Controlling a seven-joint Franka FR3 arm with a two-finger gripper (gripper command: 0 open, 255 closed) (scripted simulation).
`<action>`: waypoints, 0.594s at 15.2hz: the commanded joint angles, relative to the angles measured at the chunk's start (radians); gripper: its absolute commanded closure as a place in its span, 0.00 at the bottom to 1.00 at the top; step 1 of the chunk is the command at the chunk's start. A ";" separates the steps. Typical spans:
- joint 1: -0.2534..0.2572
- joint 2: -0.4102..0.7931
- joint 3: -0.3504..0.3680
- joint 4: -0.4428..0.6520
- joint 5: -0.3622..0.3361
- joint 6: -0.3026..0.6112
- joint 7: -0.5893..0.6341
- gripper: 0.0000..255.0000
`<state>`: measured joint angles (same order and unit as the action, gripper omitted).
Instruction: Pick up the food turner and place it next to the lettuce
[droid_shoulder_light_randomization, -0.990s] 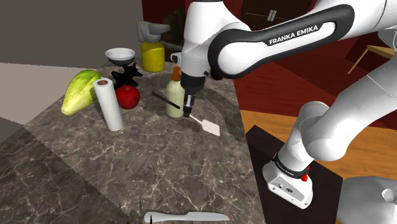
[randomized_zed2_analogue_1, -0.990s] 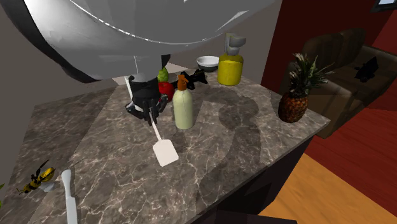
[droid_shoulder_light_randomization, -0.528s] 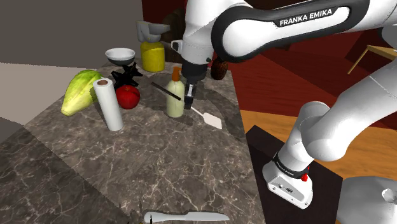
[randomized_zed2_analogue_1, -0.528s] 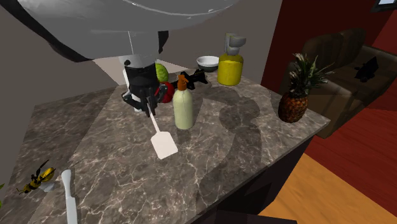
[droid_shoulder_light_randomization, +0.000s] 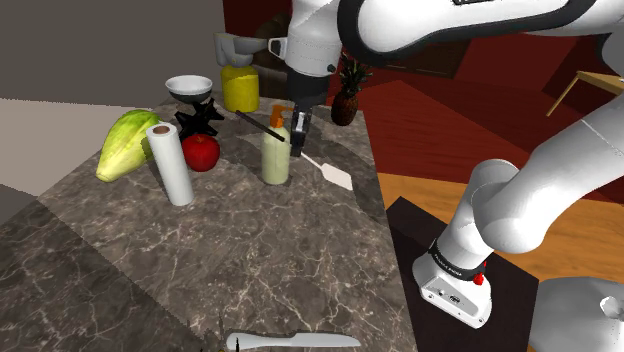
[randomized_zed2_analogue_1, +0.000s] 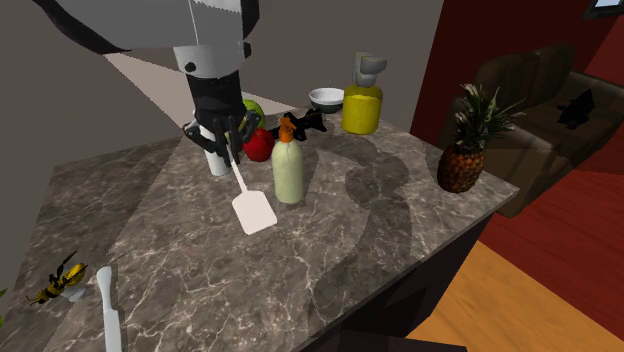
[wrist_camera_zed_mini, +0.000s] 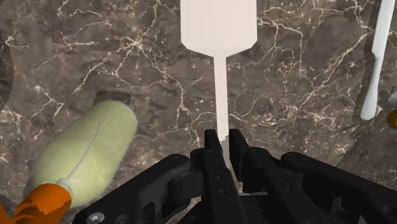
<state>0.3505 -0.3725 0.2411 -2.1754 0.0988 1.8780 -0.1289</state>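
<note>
The food turner (droid_shoulder_light_randomization: 335, 175) has a flat white blade and a thin handle. My gripper (droid_shoulder_light_randomization: 298, 143) is shut on that handle, and the turner hangs above the marble counter (droid_shoulder_light_randomization: 250, 260), blade tilted down. In the second exterior view the blade (randomized_zed2_analogue_1: 254, 212) hangs below the gripper (randomized_zed2_analogue_1: 232, 152). In the wrist view both fingers (wrist_camera_zed_mini: 236, 147) clasp the white handle (wrist_camera_zed_mini: 220, 95). The green lettuce (droid_shoulder_light_randomization: 125, 142) lies at the counter's far edge, toward the shoulder view's left. A paper towel roll and a red fruit stand between it and the gripper.
A pale green bottle (droid_shoulder_light_randomization: 275, 150) with an orange cap stands right beside the gripper. Paper towel roll (droid_shoulder_light_randomization: 172, 163), red fruit (droid_shoulder_light_randomization: 201, 152), black star-shaped object (droid_shoulder_light_randomization: 200, 117), white bowl (droid_shoulder_light_randomization: 189, 87) and yellow dispenser (droid_shoulder_light_randomization: 240, 85) crowd the lettuce side. A pineapple (randomized_zed2_analogue_1: 462, 155) and knife (droid_shoulder_light_randomization: 290, 341) sit farther off.
The gripper has risen with the turner clasped, lifting its blade off the counter and drifting slightly toward the bottle's far side. Nothing else has moved.
</note>
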 joint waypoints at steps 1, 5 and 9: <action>-0.002 -0.001 -0.003 0.027 -0.002 -0.028 -0.002 1.00; -0.017 0.164 0.010 0.183 -0.038 -0.022 0.014 1.00; -0.022 0.331 0.021 0.363 -0.081 -0.039 0.035 1.00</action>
<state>0.3291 -0.0830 0.2588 -1.8625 0.0289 1.8477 -0.1005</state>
